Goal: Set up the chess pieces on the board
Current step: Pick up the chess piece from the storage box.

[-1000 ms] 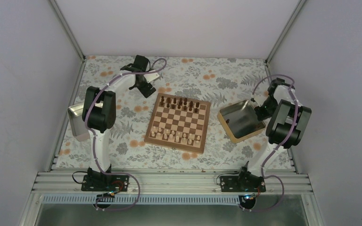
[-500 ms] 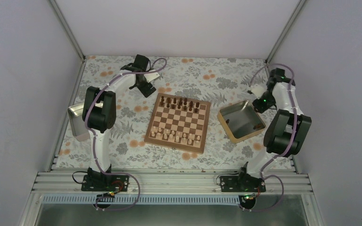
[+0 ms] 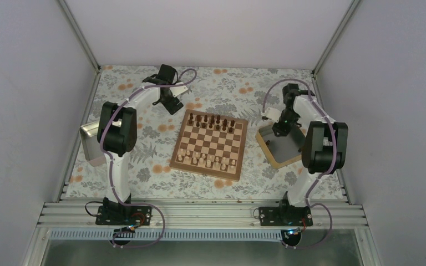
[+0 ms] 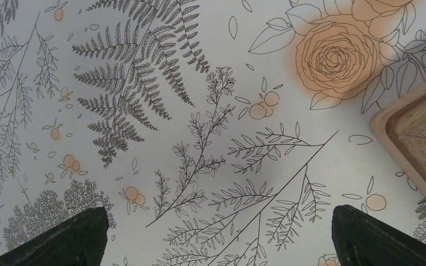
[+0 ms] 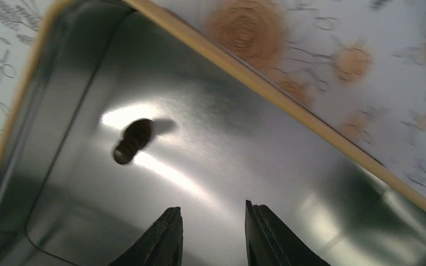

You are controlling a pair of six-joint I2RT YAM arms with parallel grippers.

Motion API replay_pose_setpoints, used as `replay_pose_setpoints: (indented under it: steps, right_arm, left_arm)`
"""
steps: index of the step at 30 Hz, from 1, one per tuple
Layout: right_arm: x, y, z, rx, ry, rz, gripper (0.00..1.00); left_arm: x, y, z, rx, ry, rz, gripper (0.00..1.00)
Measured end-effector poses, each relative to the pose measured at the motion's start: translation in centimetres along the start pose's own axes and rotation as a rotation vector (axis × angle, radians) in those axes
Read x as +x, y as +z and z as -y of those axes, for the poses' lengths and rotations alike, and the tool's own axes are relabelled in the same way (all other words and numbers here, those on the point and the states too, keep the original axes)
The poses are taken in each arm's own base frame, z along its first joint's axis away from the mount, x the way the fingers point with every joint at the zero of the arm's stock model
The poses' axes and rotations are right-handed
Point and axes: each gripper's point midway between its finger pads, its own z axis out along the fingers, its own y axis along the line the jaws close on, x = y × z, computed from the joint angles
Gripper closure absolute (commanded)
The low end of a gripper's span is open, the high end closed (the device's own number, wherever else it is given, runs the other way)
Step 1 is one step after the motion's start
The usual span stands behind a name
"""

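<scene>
The board (image 3: pixel 211 142) lies mid-table, its corner at the right of the left wrist view (image 4: pixel 419 136). Dark chess pieces (image 3: pixel 213 121) fill its far rows and pale ones (image 3: pixel 208 161) its near rows. Two dark chess pieces lie in the tan-rimmed metal tray (image 5: pixel 288 105). My right gripper (image 5: pixel 212 208) hangs open over the tray floor, to the right of one of those pieces, with nothing between its fingers. In the top view it (image 3: pixel 279 132) is above the tray (image 3: pixel 270 155). My left gripper (image 4: pixel 219 210) is wide open over the flowered cloth, left of the board's far left corner (image 3: pixel 174 107).
A second metal tray (image 3: pixel 89 145) sits at the table's left edge, partly under the left arm. Flowered cloth covers the table. Enclosure walls and corner posts stand close on three sides, and an aluminium rail runs along the near edge.
The right arm has swung left from the tray's far right side to above the tray. The left arm, board and pieces have not moved.
</scene>
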Motion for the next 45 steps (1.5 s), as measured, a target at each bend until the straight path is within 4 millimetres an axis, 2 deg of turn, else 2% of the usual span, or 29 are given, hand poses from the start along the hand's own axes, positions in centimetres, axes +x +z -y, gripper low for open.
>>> replay_pose_setpoints:
  steps: [4, 8, 14, 20, 24, 28, 34, 42, 45]
  right_arm:
    - [-0.7, 1.8, -2.4, -0.065, -0.034, -0.021, 0.68]
    - [-1.7, 2.6, -4.6, -0.109, -0.066, -0.018, 0.68]
    - [-2.0, 3.4, -6.0, -0.142, -0.069, -0.016, 0.69]
    - [-2.1, 3.7, -6.1, -0.137, -0.062, -0.013, 0.7]
    - [-2.1, 3.9, -6.1, -0.135, -0.056, -0.012, 0.79]
    - [-2.0, 4.0, -6.1, -0.133, -0.051, -0.015, 0.83]
    - [-1.8, 3.9, -5.9, -0.121, -0.049, -0.026, 0.84]
    - [-1.5, 3.1, -5.5, -0.093, -0.046, -0.042, 0.93]
    - [-1.9, 2.1, -4.8, -0.071, -0.045, -0.035, 0.94]
  left_arm:
    - [0.0, 0.0, -0.1, -0.004, 0.0, -0.002, 0.0]
    - [0.0, 0.0, -0.1, -0.004, 0.001, -0.003, 0.0]
    - [0.1, 0.1, 0.0, -0.004, 0.001, -0.005, 0.0]
    - [0.1, 0.1, 0.0, -0.003, 0.001, -0.005, 0.0]
    - [0.1, 0.1, 0.0, -0.003, 0.001, -0.005, 0.0]
    - [0.1, 0.1, 0.0, -0.003, 0.001, -0.006, 0.0]
    - [0.1, 0.1, 0.0, -0.003, 0.001, -0.005, 0.0]
    - [0.1, 0.1, 0.0, -0.003, 0.001, -0.005, 0.0]
    - [0.1, 0.1, 0.0, -0.003, 0.001, -0.005, 0.0]
